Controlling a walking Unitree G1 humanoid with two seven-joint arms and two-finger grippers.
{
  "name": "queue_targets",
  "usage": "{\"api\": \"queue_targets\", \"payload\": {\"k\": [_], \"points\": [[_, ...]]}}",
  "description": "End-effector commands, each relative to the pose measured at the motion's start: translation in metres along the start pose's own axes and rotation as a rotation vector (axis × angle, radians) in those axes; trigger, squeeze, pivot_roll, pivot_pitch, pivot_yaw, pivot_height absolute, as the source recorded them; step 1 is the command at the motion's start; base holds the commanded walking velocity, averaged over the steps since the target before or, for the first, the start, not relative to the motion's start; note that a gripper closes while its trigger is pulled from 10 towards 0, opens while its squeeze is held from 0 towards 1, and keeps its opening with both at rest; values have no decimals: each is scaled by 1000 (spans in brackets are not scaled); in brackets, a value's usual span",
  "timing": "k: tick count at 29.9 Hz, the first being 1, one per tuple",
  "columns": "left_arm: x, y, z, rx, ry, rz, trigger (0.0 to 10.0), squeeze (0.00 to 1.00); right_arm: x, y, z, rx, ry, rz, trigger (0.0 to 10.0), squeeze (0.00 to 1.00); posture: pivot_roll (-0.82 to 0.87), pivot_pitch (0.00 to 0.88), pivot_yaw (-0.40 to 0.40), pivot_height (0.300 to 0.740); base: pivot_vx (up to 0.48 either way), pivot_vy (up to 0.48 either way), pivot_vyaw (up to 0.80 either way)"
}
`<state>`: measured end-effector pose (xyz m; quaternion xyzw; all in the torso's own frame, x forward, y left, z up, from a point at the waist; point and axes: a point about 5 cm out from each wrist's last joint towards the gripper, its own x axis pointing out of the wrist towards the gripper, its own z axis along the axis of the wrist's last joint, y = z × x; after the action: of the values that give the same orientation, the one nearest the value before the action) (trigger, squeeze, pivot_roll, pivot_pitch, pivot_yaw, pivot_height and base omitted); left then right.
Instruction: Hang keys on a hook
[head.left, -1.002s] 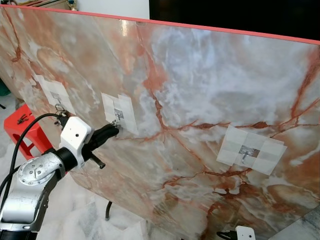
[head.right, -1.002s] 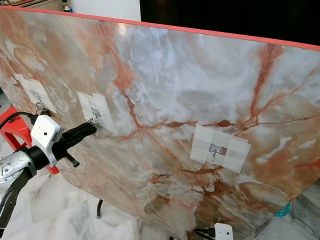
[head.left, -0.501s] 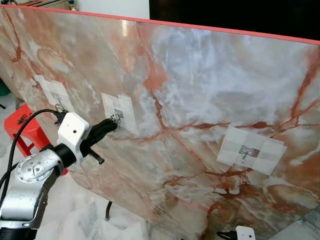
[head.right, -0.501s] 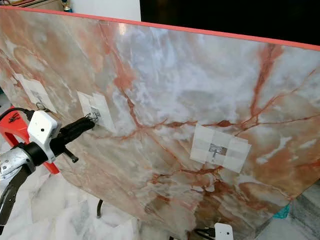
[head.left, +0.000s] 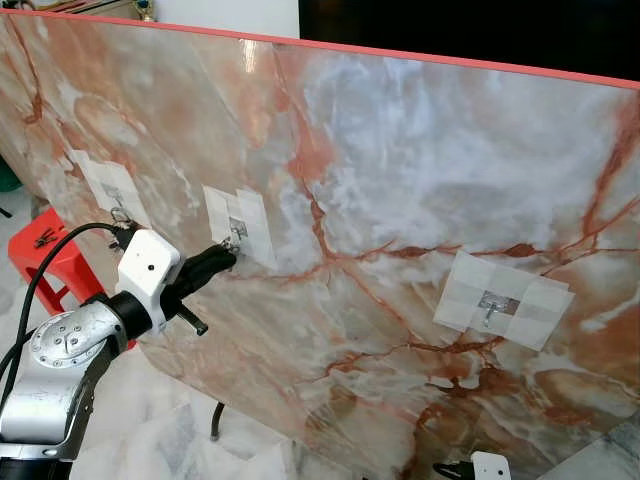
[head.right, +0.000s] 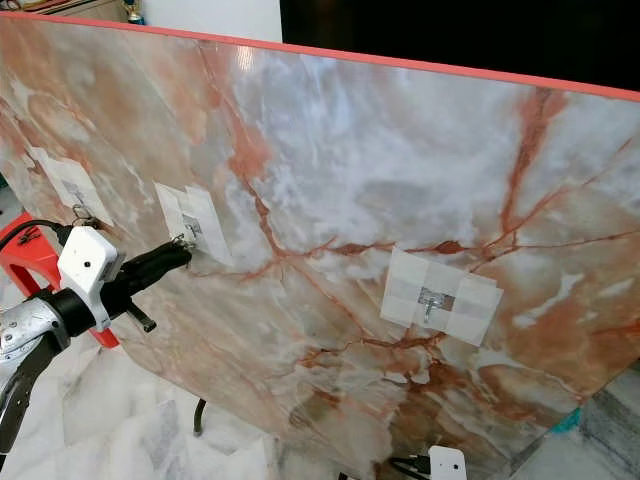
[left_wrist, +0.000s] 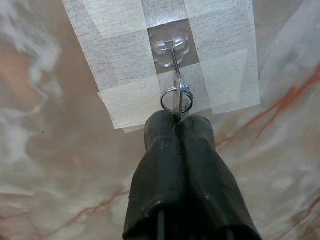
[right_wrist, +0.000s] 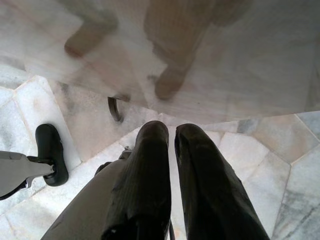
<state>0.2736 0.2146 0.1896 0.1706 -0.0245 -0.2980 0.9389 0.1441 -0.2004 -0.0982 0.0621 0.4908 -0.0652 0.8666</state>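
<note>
Two black fingers of your left gripper (left_wrist: 178, 120) pinch the small silver key ring (left_wrist: 176, 100) right at the clear taped hook (left_wrist: 172, 55) on the marbled panel (head.left: 420, 170), so settle it before opening.

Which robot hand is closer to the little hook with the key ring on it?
The left. The left gripper is right at the middle hook, shut on the key ring. The right gripper hangs low over the floor, far from it.
</note>
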Motion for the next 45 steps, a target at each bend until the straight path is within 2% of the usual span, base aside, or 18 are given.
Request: {"api": "queue_targets", "payload": {"k": [1,23,36,45], "points": [[0,-3,5,20,-4,-27,10000,0,0,1,0,-7,1,2,10000,0,54,19,1,740,0,0,0],[5,-4,12,51,-24,-24,10000,0,0,1,0,-5,1,1,10000,0,52,17,1,740,0,0,0],[-1,0,10,56,5,-9,10000,0,0,1,0,-8,2,2,10000,0,59,18,-2,740,0,0,0],[2,0,8,59,5,5,10000,0,0,1,1,-7,1,2,10000,0,55,15,-1,740,0,0,0]]}}
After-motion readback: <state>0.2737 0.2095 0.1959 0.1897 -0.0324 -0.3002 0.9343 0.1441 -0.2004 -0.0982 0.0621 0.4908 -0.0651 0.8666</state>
